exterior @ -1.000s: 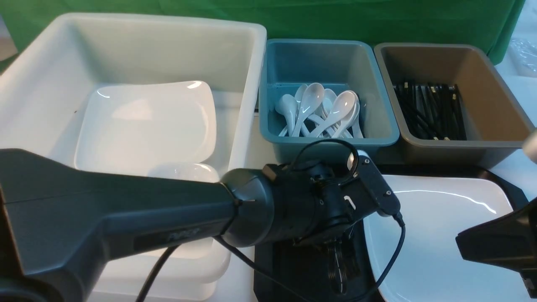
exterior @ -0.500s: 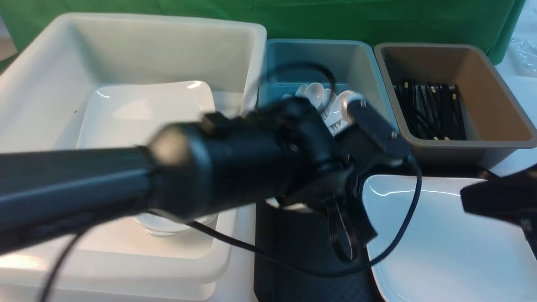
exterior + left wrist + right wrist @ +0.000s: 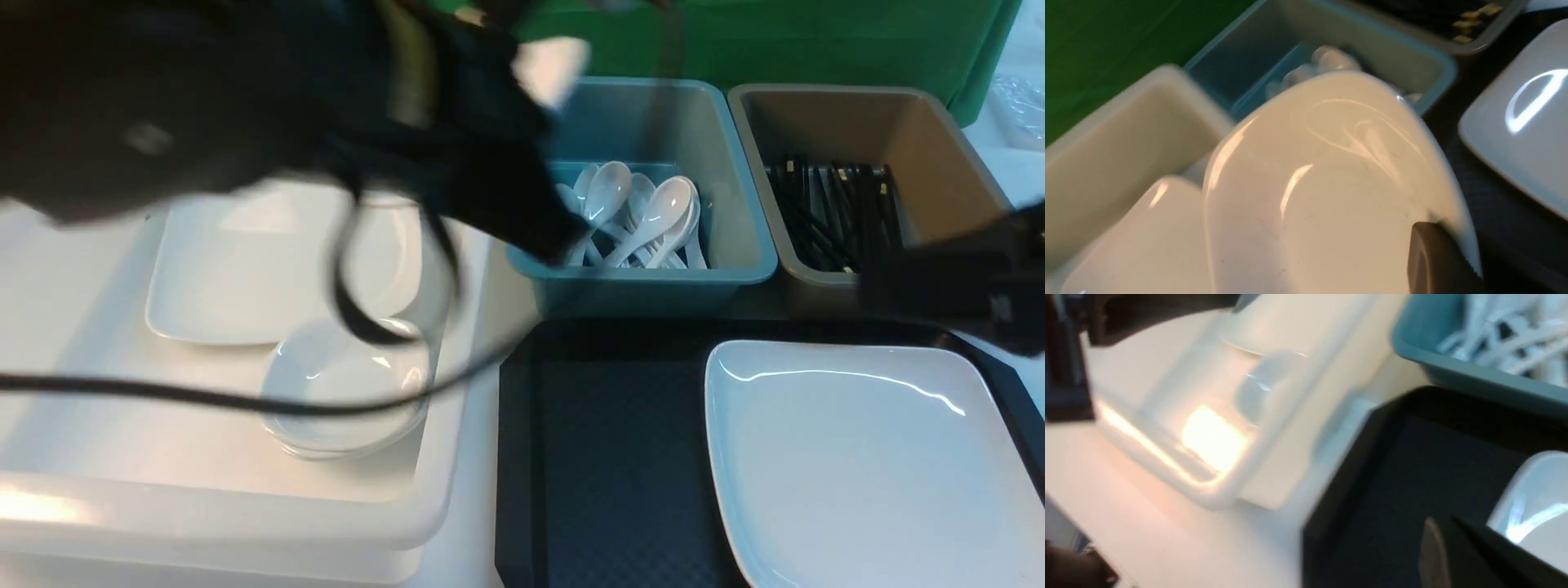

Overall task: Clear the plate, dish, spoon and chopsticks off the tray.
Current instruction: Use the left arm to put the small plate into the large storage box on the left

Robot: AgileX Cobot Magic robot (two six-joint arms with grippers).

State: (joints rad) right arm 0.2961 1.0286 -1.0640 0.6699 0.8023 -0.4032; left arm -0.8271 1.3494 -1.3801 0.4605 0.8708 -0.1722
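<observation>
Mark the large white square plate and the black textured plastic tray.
Large white square plate (image 3: 873, 474), front view, centre of its face.
Black textured plastic tray (image 3: 612, 457), front view, bare floor left of the plate.

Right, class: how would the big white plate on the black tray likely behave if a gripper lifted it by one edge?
Probably stiff: the plate has a crisp raised rim. Likely slippery: its glaze throws sharp highlights. Wide and shallow, it may tilt in a one-edge grip.

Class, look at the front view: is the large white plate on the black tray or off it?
On it: the plate lies flat on the right half of the tray, beside bare black surface.
</observation>
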